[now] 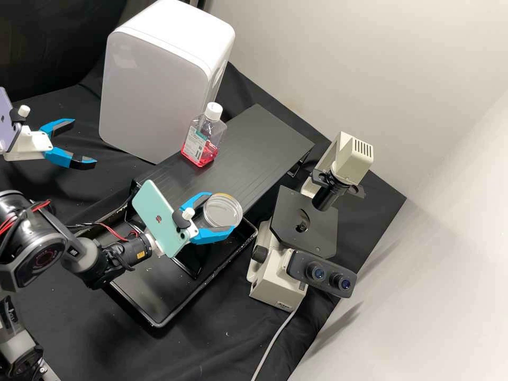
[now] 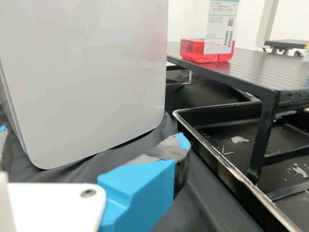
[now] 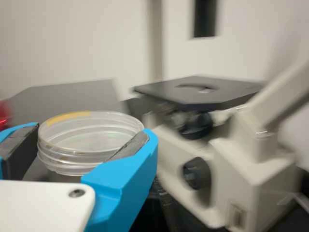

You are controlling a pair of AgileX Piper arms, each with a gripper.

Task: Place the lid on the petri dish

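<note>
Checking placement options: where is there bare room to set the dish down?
The shelf is bare apart from the bottle, widest toward the microscope. The microscope's stage is bare too. Crowded: the shelf's near edge, where the right gripper holds the dish.

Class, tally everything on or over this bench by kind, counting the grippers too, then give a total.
grippers: 2 (left gripper, right gripper)
petri dish: 1
bottle of red liquid: 1
microscope: 1
white box: 1
black tray: 1
black raised shelf: 1
Total: 8
</note>
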